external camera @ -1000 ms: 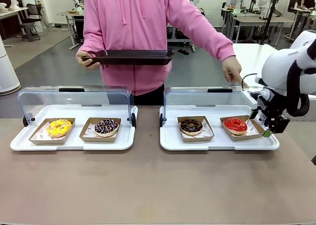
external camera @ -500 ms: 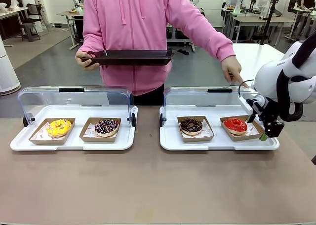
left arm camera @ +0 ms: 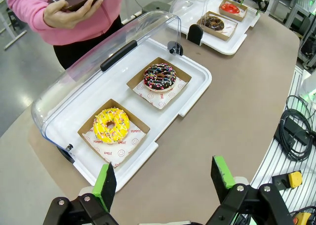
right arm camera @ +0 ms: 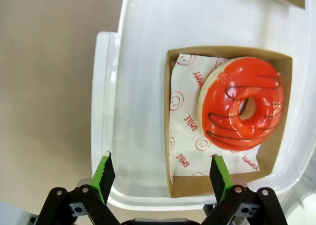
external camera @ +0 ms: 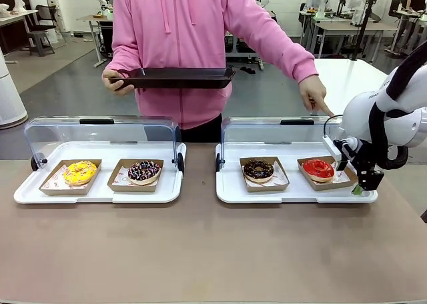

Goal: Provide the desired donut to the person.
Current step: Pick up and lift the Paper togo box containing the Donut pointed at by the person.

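The bench (external camera: 200, 251) is wide, flat and light brown. Two white donut trays sit right on it, side by side, on the far half. Seen from the robot's side, the left tray (external camera: 100, 199) is at 10 o'clock from the middle of the bench. The right tray (external camera: 293, 199) is at 2 o'clock. They are near each other but do not touch. Each tray has round corners. Each has a clear lid flipped up at the back, the left lid (external camera: 100, 136) and the right lid (external camera: 280, 136). Each lid has a black handle on top.
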You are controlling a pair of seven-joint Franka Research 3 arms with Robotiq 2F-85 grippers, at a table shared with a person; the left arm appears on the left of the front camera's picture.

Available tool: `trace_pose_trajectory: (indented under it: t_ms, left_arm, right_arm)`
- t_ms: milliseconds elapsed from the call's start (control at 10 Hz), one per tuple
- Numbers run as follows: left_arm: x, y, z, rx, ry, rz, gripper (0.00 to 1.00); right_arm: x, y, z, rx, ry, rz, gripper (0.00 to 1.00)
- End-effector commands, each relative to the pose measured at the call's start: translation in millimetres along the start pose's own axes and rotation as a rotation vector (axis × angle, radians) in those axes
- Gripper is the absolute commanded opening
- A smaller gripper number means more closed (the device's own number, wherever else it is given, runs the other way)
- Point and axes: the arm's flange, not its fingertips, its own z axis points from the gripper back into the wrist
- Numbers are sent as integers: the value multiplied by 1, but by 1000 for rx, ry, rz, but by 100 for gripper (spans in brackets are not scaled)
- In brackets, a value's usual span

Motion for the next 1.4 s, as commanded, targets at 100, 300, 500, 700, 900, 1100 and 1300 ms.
trace_pose_trajectory:
  t_ms: [100,300,500,700,900,1100,1300]
  left_arm:
    - [0,0,1,-5,-10,5,100]
    - [0,0,1,-5,-10,5,100]
    - [0,0,1,-5,-10,5,100]
    - [0,0,1,-5,-10,5,100]
    - [0,0,1,-5,-10,5,100]
    - [0,0,1,-5,-10,5,100]
    - [0,0,1,-5,-10,5,100]
  right_arm:
    - [-2,-12,-3,-19,9,-28,90]
    - [-3,-15,-5,-12,4,-19,33]
    - [-1,-21,-9,-7,11,-21,0]
    - [1,-29,-16,32,27,-15,4]
    - [-1,-23,-14,41,36,10,0]
    - [-5,-16,-5,20,30,1,0]
    - [-11,-1,12,-9,16,0,0]
